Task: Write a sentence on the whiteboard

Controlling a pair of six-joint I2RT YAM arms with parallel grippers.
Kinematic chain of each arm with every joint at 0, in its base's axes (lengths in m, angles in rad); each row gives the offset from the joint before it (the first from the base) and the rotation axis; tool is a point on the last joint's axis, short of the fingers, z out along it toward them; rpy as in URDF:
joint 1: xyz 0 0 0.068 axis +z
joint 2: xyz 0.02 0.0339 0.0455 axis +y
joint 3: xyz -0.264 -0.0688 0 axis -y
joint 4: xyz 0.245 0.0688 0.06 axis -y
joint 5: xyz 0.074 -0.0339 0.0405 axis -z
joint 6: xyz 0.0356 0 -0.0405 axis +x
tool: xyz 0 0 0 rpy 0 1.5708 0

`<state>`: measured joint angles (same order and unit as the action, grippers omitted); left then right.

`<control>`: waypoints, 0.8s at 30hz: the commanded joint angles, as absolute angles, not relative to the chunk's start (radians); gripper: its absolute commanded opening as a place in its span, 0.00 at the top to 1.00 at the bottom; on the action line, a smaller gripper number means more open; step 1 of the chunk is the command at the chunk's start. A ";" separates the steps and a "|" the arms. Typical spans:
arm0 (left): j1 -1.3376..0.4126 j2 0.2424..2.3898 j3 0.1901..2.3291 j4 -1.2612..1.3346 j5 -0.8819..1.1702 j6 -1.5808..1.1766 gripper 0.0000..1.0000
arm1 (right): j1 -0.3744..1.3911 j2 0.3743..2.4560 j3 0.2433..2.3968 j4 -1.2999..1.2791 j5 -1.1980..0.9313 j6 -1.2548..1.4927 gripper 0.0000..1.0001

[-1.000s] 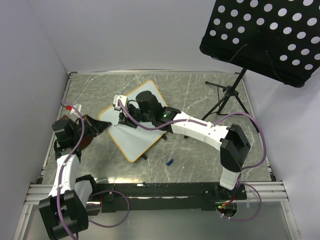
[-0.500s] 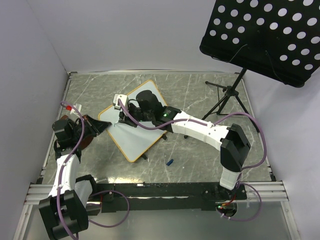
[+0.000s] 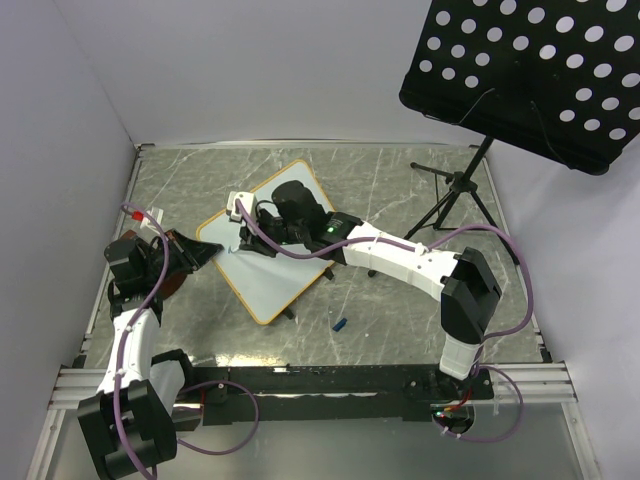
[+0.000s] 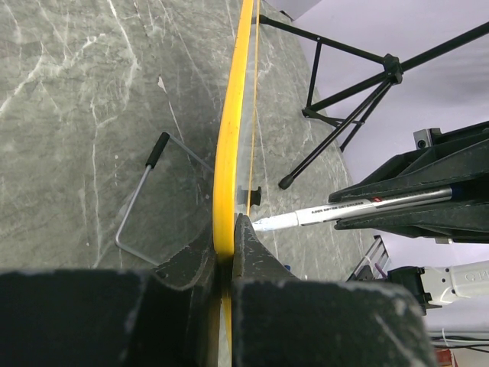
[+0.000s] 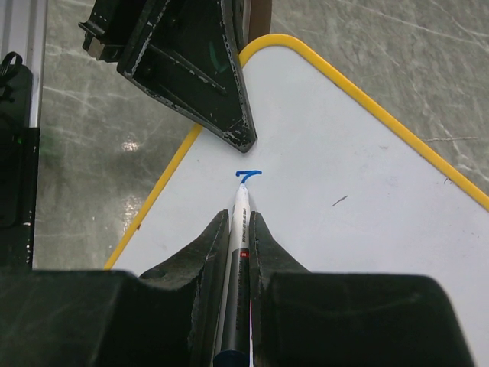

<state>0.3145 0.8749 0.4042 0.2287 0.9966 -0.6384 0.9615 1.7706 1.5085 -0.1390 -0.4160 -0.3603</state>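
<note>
Whiteboard [image 3: 272, 288] sits centre-left in top view, on grey table [image 3: 400, 180]. One short blue stroke [image 5: 248, 175] upper-middle in right wrist view. Marker [image 5: 238, 237] tip at the stroke, clenched by right gripper [image 5: 238, 220]. Left gripper [image 4: 226, 246] pinches whiteboard's yellow edge.

Top external: high, behind the arm bases at the table [image 3: 400, 180] near edge, looking down over everything.
Left wrist: very close, sighting edge-on along whiteboard [image 4: 227, 145] frame past left pincer [image 4: 226, 229], toward stand legs [image 4: 344, 115] at far right corner.
Right wrist: close above whiteboard face, down marker [image 5: 240, 206] in right pincer [image 5: 238, 219], facing left pincer.
Shared by both wrists: marker tip, whiteboard edge.
</note>
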 commanded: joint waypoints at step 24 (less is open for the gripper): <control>0.314 0.864 0.416 0.307 1.003 -0.548 0.99 | 0.989 1.770 1.615 -0.229 -0.525 -0.325 1.00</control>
